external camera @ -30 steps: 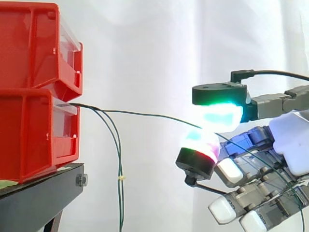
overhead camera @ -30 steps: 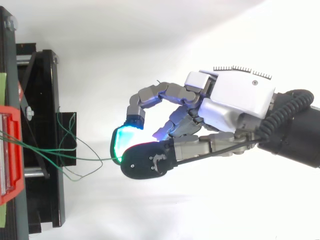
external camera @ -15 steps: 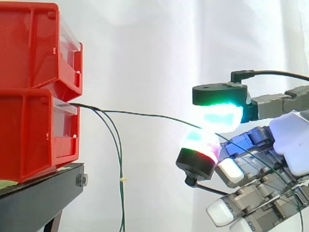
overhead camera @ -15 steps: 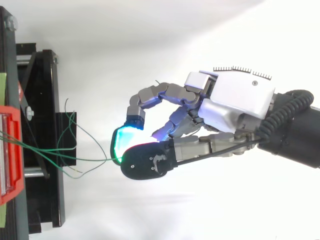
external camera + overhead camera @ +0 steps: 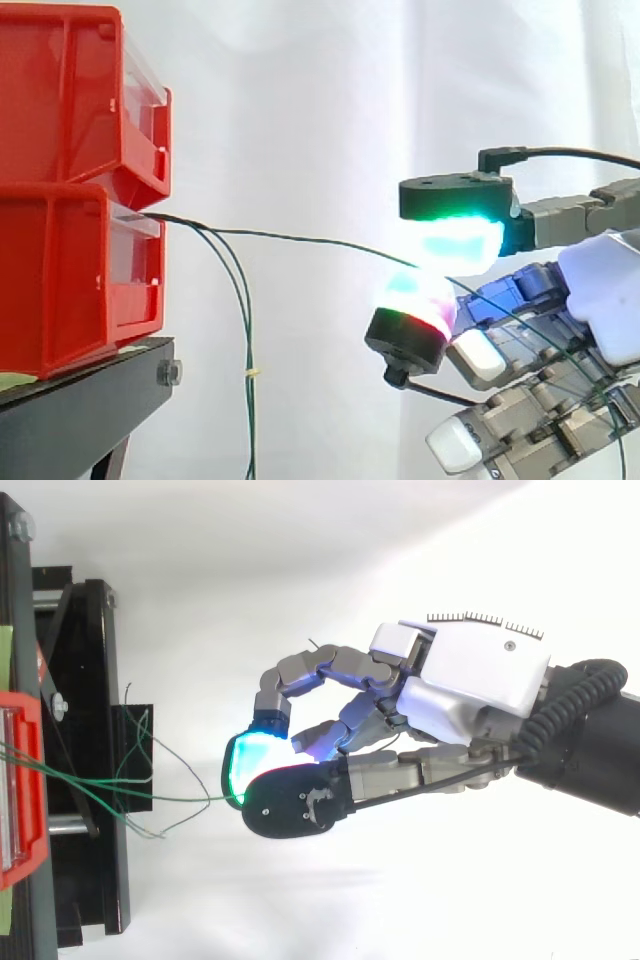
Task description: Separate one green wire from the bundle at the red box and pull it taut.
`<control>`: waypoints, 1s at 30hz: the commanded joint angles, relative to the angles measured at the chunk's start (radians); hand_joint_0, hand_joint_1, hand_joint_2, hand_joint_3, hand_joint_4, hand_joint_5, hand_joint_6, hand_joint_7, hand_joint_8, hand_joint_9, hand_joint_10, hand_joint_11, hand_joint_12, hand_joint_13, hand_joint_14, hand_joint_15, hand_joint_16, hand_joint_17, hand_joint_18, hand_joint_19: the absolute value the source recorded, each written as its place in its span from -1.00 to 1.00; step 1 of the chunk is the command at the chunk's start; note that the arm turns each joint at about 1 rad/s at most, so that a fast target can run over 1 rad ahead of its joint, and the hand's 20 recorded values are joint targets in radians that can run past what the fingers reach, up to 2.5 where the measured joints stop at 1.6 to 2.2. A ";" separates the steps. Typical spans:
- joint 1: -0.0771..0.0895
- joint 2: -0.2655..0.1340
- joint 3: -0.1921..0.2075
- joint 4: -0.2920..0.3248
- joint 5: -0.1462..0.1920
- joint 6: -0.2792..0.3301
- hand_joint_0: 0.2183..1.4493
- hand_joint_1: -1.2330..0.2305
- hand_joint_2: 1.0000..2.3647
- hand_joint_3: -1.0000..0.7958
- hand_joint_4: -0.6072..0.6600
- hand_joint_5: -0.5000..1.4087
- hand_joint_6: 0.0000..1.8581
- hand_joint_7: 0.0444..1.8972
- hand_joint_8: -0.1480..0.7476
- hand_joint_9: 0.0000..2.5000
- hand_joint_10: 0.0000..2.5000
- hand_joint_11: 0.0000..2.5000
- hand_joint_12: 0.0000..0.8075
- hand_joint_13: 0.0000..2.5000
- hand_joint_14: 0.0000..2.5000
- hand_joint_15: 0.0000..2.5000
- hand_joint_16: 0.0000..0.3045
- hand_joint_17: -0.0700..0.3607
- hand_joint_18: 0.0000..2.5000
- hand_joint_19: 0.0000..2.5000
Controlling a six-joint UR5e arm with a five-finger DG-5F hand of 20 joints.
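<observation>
Your hand [image 5: 470,680] at centre right has its fingers [image 5: 455,240] pinched on one green wire [image 5: 300,238], which therefore runs almost straight to the red box [image 5: 70,270] at left, while the other wires [image 5: 245,330] droop slack beside it

Robotics lab test bench, white curtain [image 5: 320,100] backdrop, stacked red bins [image 5: 80,190], black stand [image 5: 90,400]

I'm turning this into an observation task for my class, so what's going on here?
The robot's hand pinches one green wire between its glowing fingers. That wire runs from the lower red bin across to the hand, nearly straight with a slight sag. The other wires hang loose beside the black stand.
</observation>
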 commanded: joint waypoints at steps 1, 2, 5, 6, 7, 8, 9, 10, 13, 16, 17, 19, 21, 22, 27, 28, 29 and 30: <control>0.000 0.000 0.000 0.000 0.000 0.000 -0.46 -0.39 -0.63 0.10 -0.15 -0.57 -0.04 0.46 0.11 -0.05 -0.99 -0.63 -0.13 -0.33 -0.99 -0.76 -0.73 -0.25 -0.60 -0.92; 0.000 0.000 0.000 0.000 0.000 0.000 -0.46 -0.39 -0.63 0.11 -0.15 -0.57 -0.04 0.46 0.11 -0.05 -0.99 -0.64 -0.13 -0.33 -0.99 -0.77 -0.73 -0.25 -0.59 -0.92; 0.000 0.000 0.000 0.000 0.000 0.000 -0.45 -0.40 -0.66 0.11 -0.14 -0.58 -0.04 0.47 0.12 -0.05 -0.99 -0.64 -0.13 -0.33 -0.99 -0.77 -0.73 -0.25 -0.57 -0.91; 0.000 0.000 0.000 0.000 0.000 0.000 -0.44 -0.40 -0.67 0.12 -0.14 -0.58 -0.04 0.46 0.12 -0.05 -0.99 -0.63 -0.13 -0.33 -0.99 -0.77 -0.73 -0.25 -0.56 -0.91; -0.001 0.000 0.000 0.000 0.000 0.000 -0.44 -0.40 -0.67 0.11 -0.14 -0.58 -0.04 0.46 0.12 -0.05 -0.99 -0.63 -0.13 -0.33 -0.99 -0.76 -0.73 -0.24 -0.55 -0.91; 0.000 0.000 0.000 0.000 -0.001 0.000 -0.44 -0.40 -0.68 0.12 -0.14 -0.58 -0.04 0.47 0.12 -0.05 -0.99 -0.63 -0.13 -0.33 -0.99 -0.77 -0.73 -0.24 -0.54 -0.91; 0.000 0.000 0.000 0.000 0.000 0.000 -0.44 -0.40 -0.68 0.12 -0.14 -0.58 -0.04 0.47 0.12 -0.05 -0.99 -0.63 -0.13 -0.32 -0.99 -0.76 -0.72 -0.22 -0.52 -0.90; 0.000 0.000 0.000 0.000 0.000 0.000 -0.44 -0.40 -0.69 0.12 -0.14 -0.58 -0.04 0.46 0.11 -0.05 -0.99 -0.63 -0.12 -0.32 -0.99 -0.76 -0.71 -0.21 -0.50 -0.90; 0.000 0.000 0.000 0.000 0.000 0.000 -0.43 -0.40 -0.71 0.12 -0.13 -0.58 -0.04 0.47 0.11 -0.05 -0.99 -0.63 -0.12 -0.32 -0.99 -0.77 -0.69 -0.18 -0.46 -0.88; 0.000 0.000 -0.002 0.000 0.000 0.000 -0.43 -0.40 -0.72 0.13 -0.13 -0.58 -0.04 0.48 0.11 -0.05 -0.99 -0.63 -0.14 -0.34 -0.99 -0.78 -0.69 -0.18 -0.46 -0.89; -0.001 0.000 -0.002 0.000 0.000 0.000 -0.43 -0.40 -0.72 0.12 -0.13 -0.58 -0.04 0.47 0.11 -0.05 -0.99 -0.62 -0.15 -0.34 -0.99 -0.78 -0.68 -0.17 -0.46 -0.89; 0.000 0.000 -0.002 0.000 0.000 0.000 -0.43 -0.40 -0.72 0.13 -0.13 -0.58 -0.04 0.47 0.12 -0.05 -0.99 -0.63 -0.15 -0.35 -0.99 -0.78 -0.67 -0.16 -0.46 -0.89; -0.001 0.000 -0.002 0.000 0.000 0.000 -0.43 -0.40 -0.73 0.13 -0.13 -0.58 -0.04 0.47 0.11 -0.05 -0.99 -0.62 -0.14 -0.35 -0.99 -0.78 -0.66 -0.14 -0.47 -0.89; 0.000 0.000 -0.002 0.000 0.000 0.000 -0.43 -0.40 -0.73 0.13 -0.13 -0.58 -0.04 0.47 0.12 -0.05 -0.99 -0.64 -0.14 -0.35 -0.99 -0.78 -0.66 -0.14 -0.48 -0.89; 0.000 0.000 -0.002 0.000 0.000 0.000 -0.43 -0.40 -0.73 0.13 -0.13 -0.58 -0.04 0.48 0.12 -0.06 -0.99 -0.63 -0.12 -0.35 -0.99 -0.78 -0.66 -0.14 -0.49 -0.90; 0.000 0.000 -0.002 0.000 0.000 0.000 -0.43 -0.40 -0.74 0.13 -0.13 -0.58 -0.04 0.47 0.11 -0.06 -0.99 -0.63 -0.12 -0.35 -0.99 -0.78 -0.66 -0.14 -0.49 -0.89; -0.001 0.000 -0.002 0.000 0.000 0.000 -0.43 -0.40 -0.74 0.13 -0.13 -0.58 -0.04 0.47 0.12 -0.06 -0.99 -0.64 -0.11 -0.35 -0.99 -0.78 -0.66 -0.14 -0.49 -0.90; -0.001 0.000 -0.002 0.000 0.000 0.000 -0.43 -0.40 -0.73 0.13 -0.13 -0.58 -0.04 0.47 0.11 -0.06 -0.99 -0.63 -0.11 -0.35 -0.99 -0.78 -0.67 -0.15 -0.49 -0.90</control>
